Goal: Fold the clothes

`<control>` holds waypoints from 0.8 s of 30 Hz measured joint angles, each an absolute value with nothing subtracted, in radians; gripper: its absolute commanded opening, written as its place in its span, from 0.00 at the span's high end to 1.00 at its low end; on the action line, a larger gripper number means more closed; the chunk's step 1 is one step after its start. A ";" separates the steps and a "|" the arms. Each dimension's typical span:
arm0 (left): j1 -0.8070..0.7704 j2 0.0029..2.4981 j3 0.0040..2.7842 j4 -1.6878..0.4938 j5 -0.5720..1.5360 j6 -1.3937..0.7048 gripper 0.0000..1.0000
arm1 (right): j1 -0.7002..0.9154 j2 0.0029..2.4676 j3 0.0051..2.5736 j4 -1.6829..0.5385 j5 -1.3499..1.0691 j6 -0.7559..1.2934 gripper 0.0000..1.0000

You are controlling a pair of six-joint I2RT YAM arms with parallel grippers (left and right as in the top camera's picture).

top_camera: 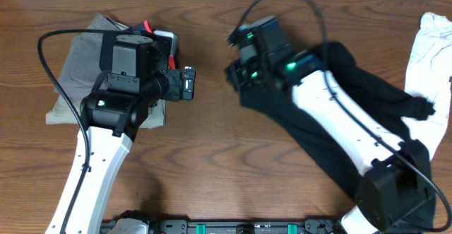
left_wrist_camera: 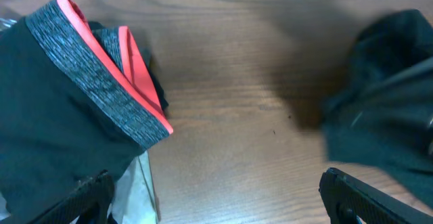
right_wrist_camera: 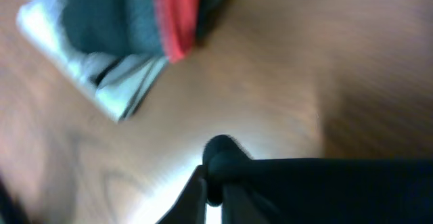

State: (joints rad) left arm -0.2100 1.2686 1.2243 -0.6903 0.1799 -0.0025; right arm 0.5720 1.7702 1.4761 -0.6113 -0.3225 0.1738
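Task thing: I see the black T-shirt [top_camera: 353, 75] lying crumpled on the right half of the table [top_camera: 212, 142], running from near the middle toward the near right corner, with much of it under my right arm.
Right gripper [top_camera: 236, 75]: it sits at the shirt's left tip. The right wrist view is blurred, but the fingers [right_wrist_camera: 196, 197] look pressed together on an edge of the black fabric [right_wrist_camera: 338, 190], so I read it as pinching the shirt.
Left gripper [top_camera: 189, 83]: the 2 fingers [left_wrist_camera: 91, 193] are spread wide with nothing between them, over bare wood just beside the stack on the left.
Left stack: grey folded garments [top_camera: 78, 64] carry a smaller black garment [left_wrist_camera: 54, 116] with a grey-and-red waistband [left_wrist_camera: 101, 82].
Gap: bare wood separates the stack from the shirt [left_wrist_camera: 385, 102]; they do not touch.
Far right: a white garment [top_camera: 431, 57] lies at the table edge, touching the shirt.
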 measured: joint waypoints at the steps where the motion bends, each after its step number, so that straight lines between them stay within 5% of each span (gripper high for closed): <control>1: -0.210 1.269 1.224 -0.698 0.180 -0.002 0.02 | 0.596 1.773 1.476 -0.612 -0.329 0.145 0.67; 7: -0.210 1.281 1.224 -0.708 0.212 -0.002 0.02 | 0.599 1.742 1.476 -0.616 -0.270 0.078 0.35; 13: -0.212 1.334 1.224 -0.724 0.270 -0.002 0.02 | 0.441 1.682 1.476 -0.664 -0.138 0.135 0.18; 21: -0.263 1.431 1.224 -0.725 0.291 0.026 0.02 | 0.012 1.710 1.476 -0.827 -0.034 0.269 0.21; 23: -0.283 1.448 1.224 -0.710 0.291 0.044 0.02 | -0.086 1.752 1.477 -0.825 -0.054 0.285 0.34; 24: -0.291 1.454 1.224 -0.702 0.292 0.053 0.02 | -0.122 1.779 1.477 -0.826 -0.063 0.291 0.51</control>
